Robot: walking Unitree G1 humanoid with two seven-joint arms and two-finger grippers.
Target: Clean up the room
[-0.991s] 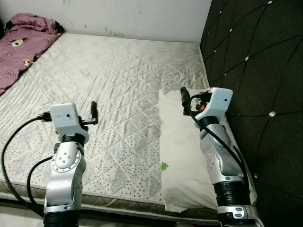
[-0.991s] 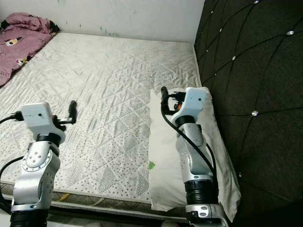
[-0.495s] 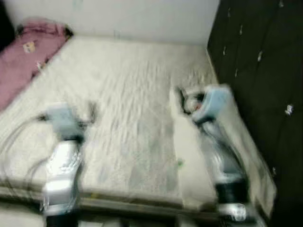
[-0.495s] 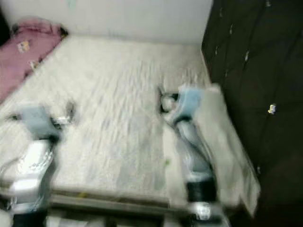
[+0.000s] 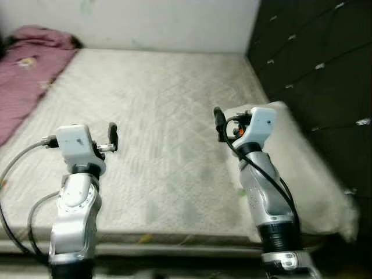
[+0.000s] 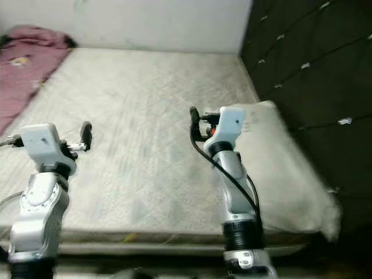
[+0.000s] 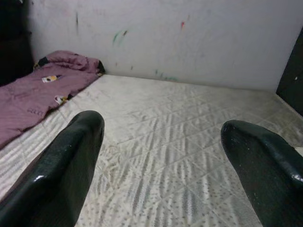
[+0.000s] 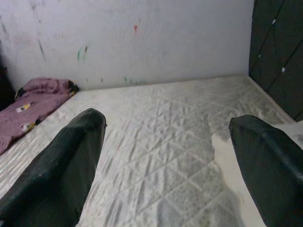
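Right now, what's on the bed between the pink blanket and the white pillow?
Just bare quilted mattress. The eye views show nothing lying between the pink blanket and the white pillow.

Both silver arms are raised with the forearms reaching forward, the left arm [image 5: 74, 209] on the robot's left and the right arm [image 5: 264, 197] on its right, each with black cables looping along it. The left gripper [image 7: 161, 156] holds nothing, its two black fingers [image 7: 66, 165] spread wide apart. The right gripper [image 8: 165, 156] is likewise empty, its fingers [image 8: 61, 165] parted wide.
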